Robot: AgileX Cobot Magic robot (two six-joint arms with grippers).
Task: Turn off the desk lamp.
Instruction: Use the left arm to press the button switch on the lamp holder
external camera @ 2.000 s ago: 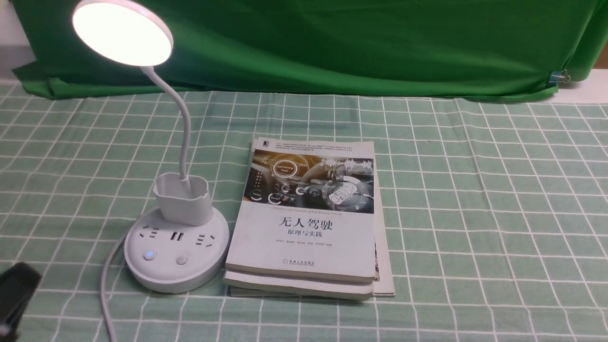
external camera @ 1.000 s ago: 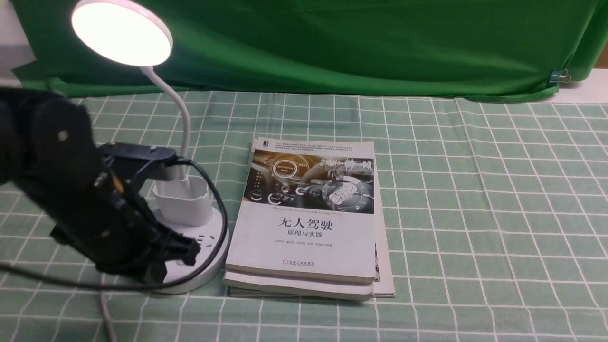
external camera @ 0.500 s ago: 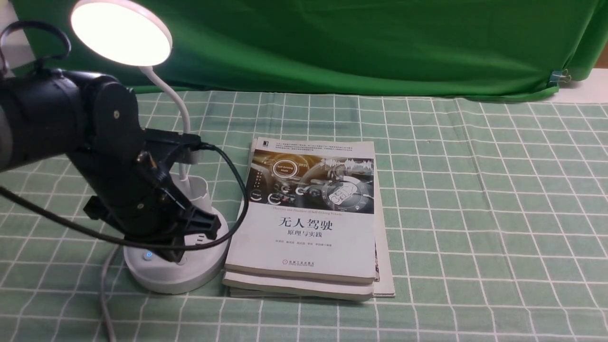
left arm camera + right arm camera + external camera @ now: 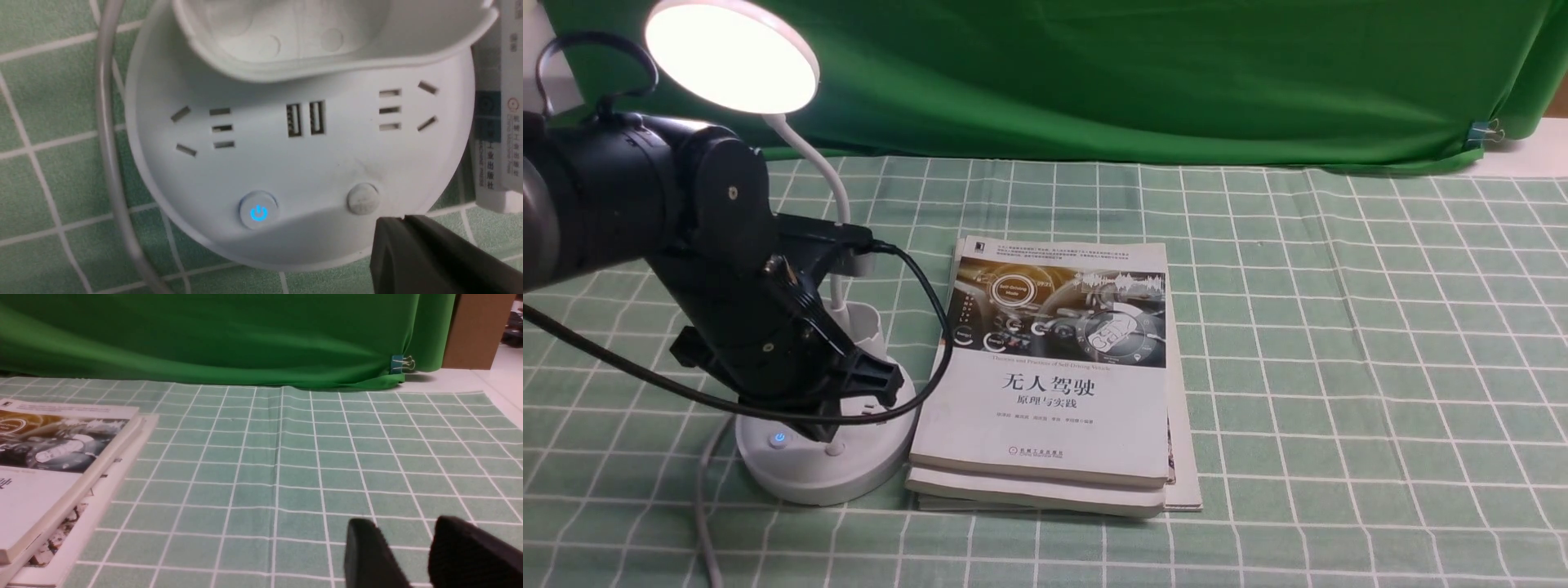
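The white desk lamp stands at the left; its disc head (image 4: 731,53) is lit. Its round base (image 4: 800,474) carries a blue-lit power button (image 4: 779,438) and a plain round button (image 4: 833,448). My left gripper (image 4: 827,431) is shut and empty, its tip just above the base beside the plain button. In the left wrist view the shut tip (image 4: 402,218) sits at the base rim (image 4: 286,163), close to the plain button (image 4: 362,198); the blue button (image 4: 258,212) glows. My right gripper (image 4: 404,523) is open and empty over bare cloth.
A stack of books (image 4: 1054,384) lies right against the lamp base, also showing in the right wrist view (image 4: 49,457). The lamp's white cord (image 4: 704,506) runs toward the front edge. A cup holder (image 4: 327,36) sits on the base. A green backdrop (image 4: 1143,73) hangs behind.
My left arm came in from the lower left and moved over the lamp base. In the last half second it barely shifted. The lamp stays lit.
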